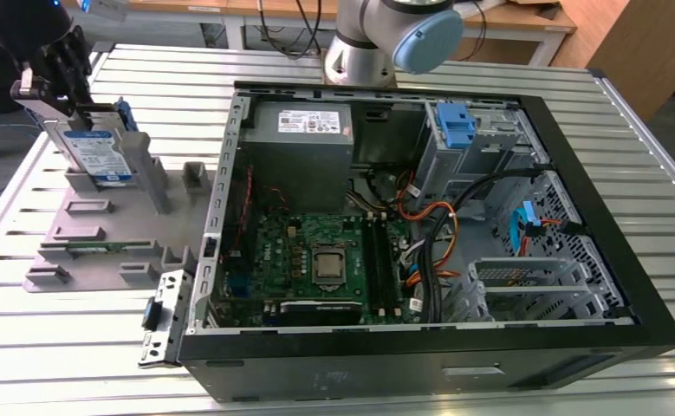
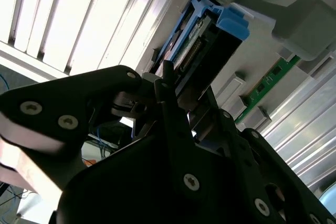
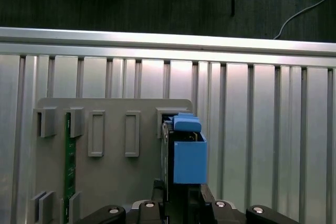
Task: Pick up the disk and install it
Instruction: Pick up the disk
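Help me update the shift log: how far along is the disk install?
Done: the gripper is clamped on the disk. In hand: the disk, upright at the grey holder. Left: installation; the disk is not yet in the computer case.

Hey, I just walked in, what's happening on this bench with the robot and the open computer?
The robot's gripper is at the disk, a blue-framed hard drive standing upright in a grey holder rack on the slatted table. Its fingers sit on either side of the drive's top end and look closed on it. The drive is at the rack, not in the open computer case beside it.
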